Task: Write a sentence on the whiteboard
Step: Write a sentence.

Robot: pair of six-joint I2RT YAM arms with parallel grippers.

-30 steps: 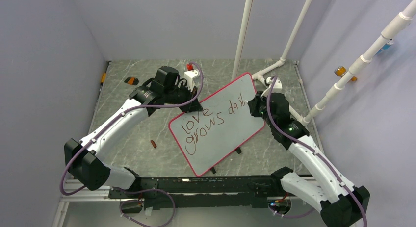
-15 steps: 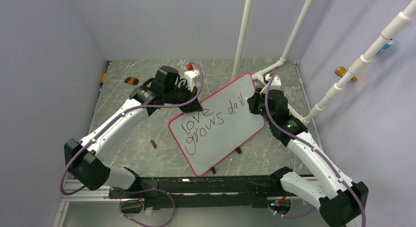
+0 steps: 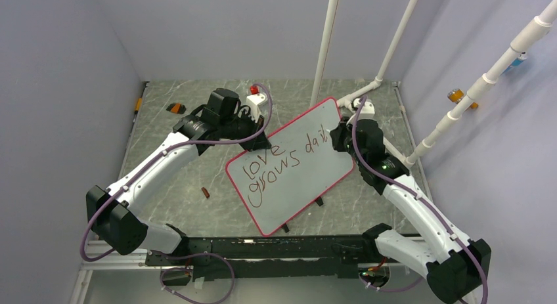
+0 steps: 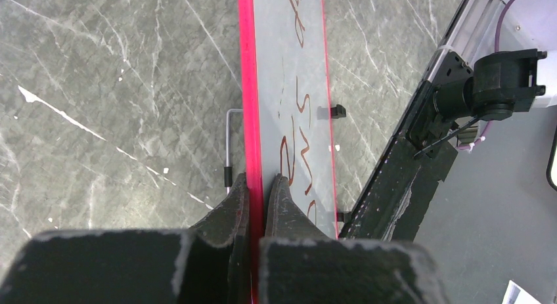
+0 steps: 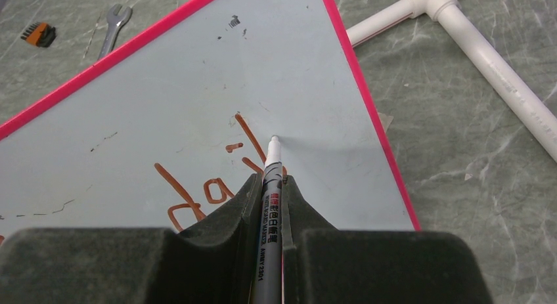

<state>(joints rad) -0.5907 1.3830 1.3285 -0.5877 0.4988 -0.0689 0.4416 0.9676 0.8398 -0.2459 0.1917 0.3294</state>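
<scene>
Overhead, the whiteboard (image 3: 295,192) sits mid-table between the arms, and the sentence (image 3: 279,163) reads "love grows dail". Only the wrist views reveal the grips. The left gripper (image 4: 257,186) pinches the red frame edge, and the right gripper (image 5: 270,186) clamps a marker (image 5: 271,169) with its tip at the last stroke.

Board: white rectangular whiteboard (image 5: 197,87), red-pink frame.
Writing: dark red cursive strokes (image 5: 190,195), on whiteboard.
Marker: grey white-tipped marker pen (image 5: 272,161), clamped in right gripper (image 5: 269,180), tip at whiteboard.
Pipe: white plastic pipe (image 5: 486,54), right of whiteboard.
</scene>
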